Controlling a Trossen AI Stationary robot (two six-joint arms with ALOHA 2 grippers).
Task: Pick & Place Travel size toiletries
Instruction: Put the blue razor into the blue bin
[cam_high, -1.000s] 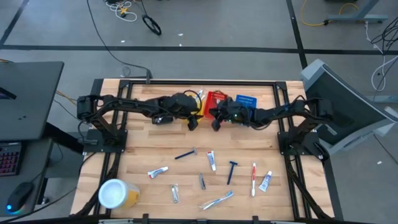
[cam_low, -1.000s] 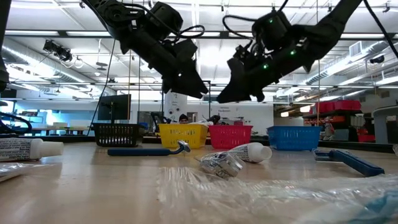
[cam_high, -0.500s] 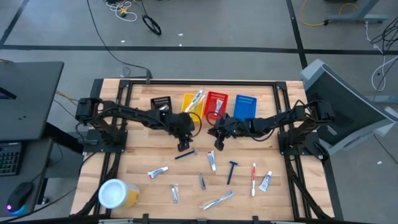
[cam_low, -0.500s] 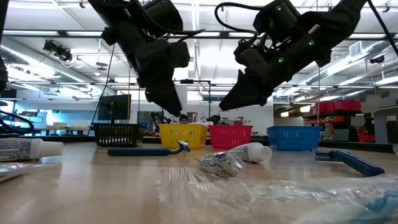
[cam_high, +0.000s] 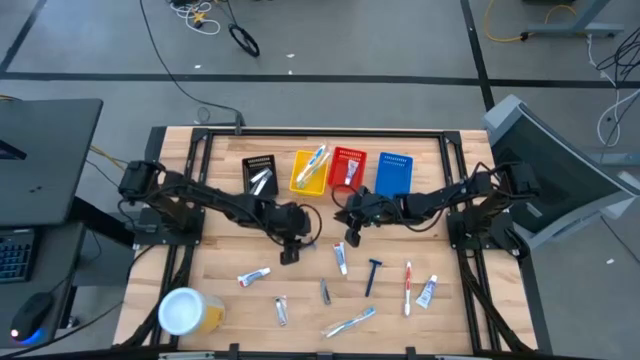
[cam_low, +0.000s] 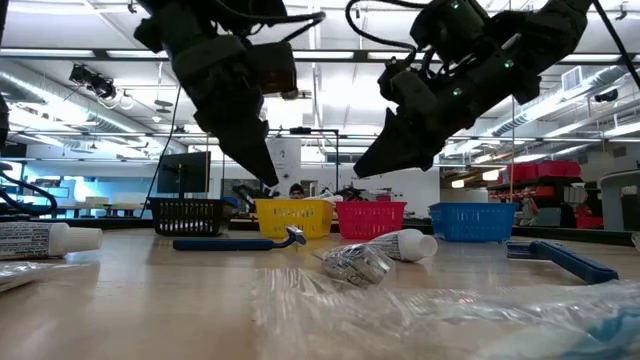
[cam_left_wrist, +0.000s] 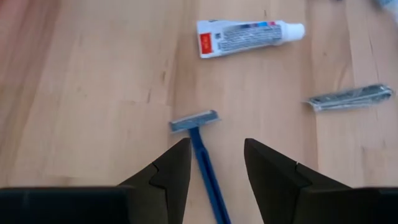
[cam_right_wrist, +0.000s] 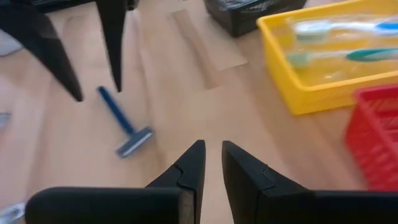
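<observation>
A blue-handled razor (cam_left_wrist: 200, 140) lies flat on the wood, its head pointing away from my left gripper (cam_left_wrist: 217, 146). That gripper is open and hovers just above the razor's handle (cam_low: 235, 243), one finger on each side, touching nothing. My right gripper (cam_right_wrist: 213, 149) hangs in the air beside it (cam_high: 351, 238), fingers a narrow gap apart and holding nothing. More toiletries lie flat toward the near edge: white tubes (cam_high: 254, 275) (cam_high: 340, 257) (cam_high: 427, 291), silvery packets (cam_high: 281, 311), a second razor (cam_high: 373, 275) and toothbrushes (cam_high: 408, 285).
Along the far edge stand the black basket (cam_high: 260, 172) with packets, the yellow basket (cam_high: 310, 168) with toothbrushes, the red basket (cam_high: 347, 168) with a tube, and the blue basket (cam_high: 395, 170). A white-lidded yellow tub (cam_high: 185, 312) sits at the near left corner. People show far behind the table.
My left gripper has swung from beside the yellow basket toward the near edge and come down over the blue razor, tipping to point downward. My right gripper has left the red basket and moved a little toward the near edge, and is still moving. No toiletry on the table has moved.
</observation>
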